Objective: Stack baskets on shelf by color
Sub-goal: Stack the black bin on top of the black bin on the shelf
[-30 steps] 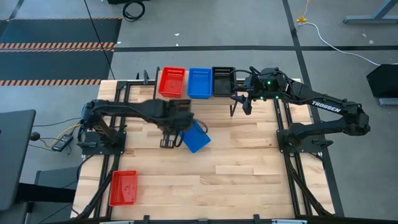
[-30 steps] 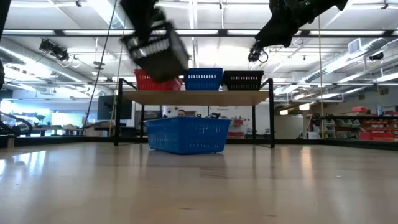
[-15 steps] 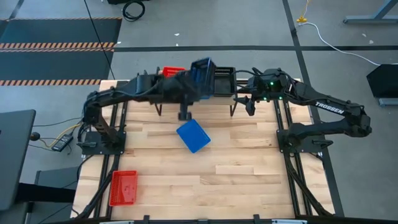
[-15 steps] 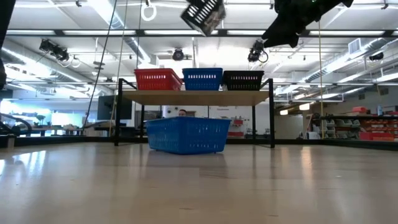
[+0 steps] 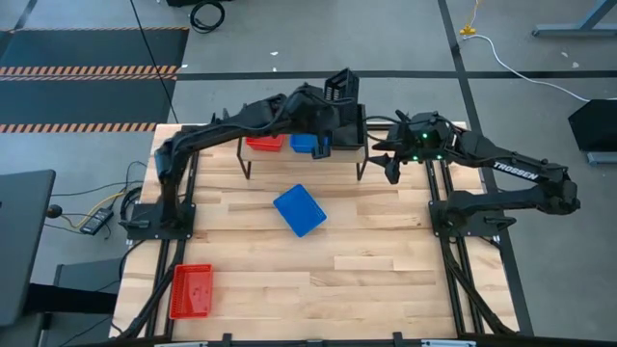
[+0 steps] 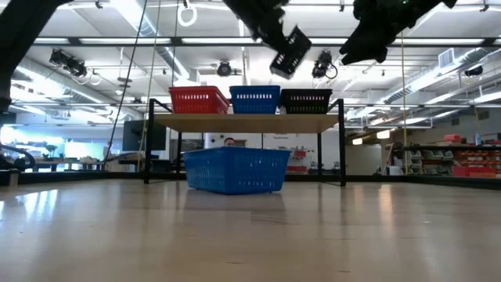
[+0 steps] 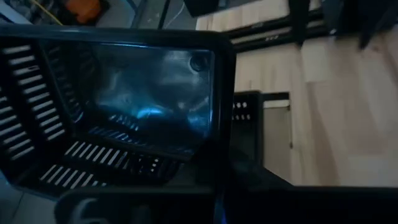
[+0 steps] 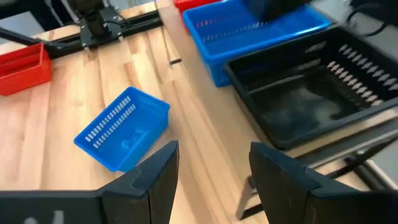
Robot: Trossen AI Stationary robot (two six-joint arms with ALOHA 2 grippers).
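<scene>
Overhead, left gripper (image 5: 333,96) holds black basket (image 6: 289,52) tilted

Red basket (image 6: 199,100), blue basket (image 6: 254,99) and black slotted basket (image 6: 305,101) line a pale wooden shelf (image 6: 244,122).

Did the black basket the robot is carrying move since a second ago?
Yes. The left gripper has swung the carried black basket from low beside the shelf's red end up and across, above the black stack.
</scene>
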